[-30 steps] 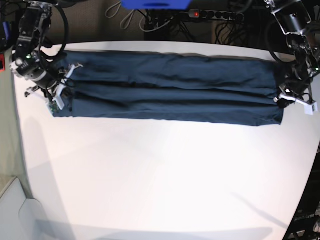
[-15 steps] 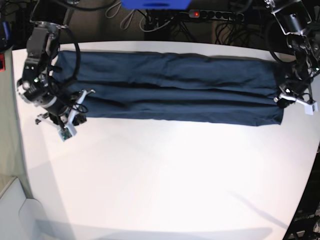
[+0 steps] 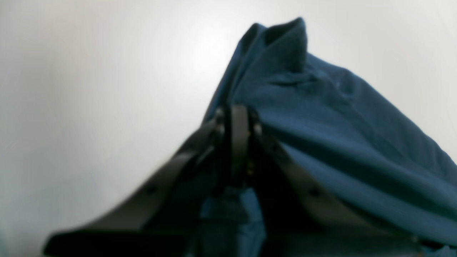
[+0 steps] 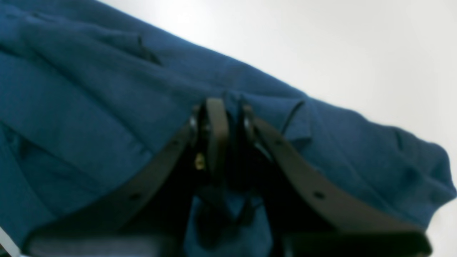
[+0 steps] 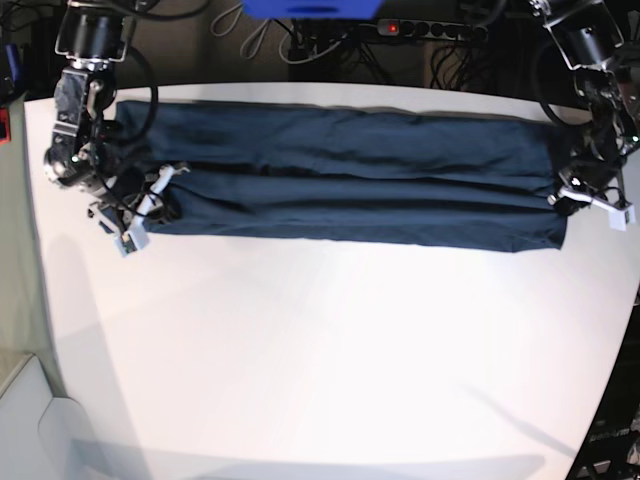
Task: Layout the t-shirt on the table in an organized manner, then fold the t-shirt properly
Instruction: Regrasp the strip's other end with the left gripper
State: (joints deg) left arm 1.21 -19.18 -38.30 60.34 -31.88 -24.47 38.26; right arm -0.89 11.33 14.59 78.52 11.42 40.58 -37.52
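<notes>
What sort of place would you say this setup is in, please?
Probably a robotics lab or workshop: a bare white table holding one t-shirt, a power strip with tangled cables behind it, and robot arms at both ends.

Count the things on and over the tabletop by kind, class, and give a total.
Dark navy-blue cotton t-shirt, folded into a long band: 1
Large smooth white table: 1
Robot grippers, left gripper and right gripper: 2
Total: 4
</notes>
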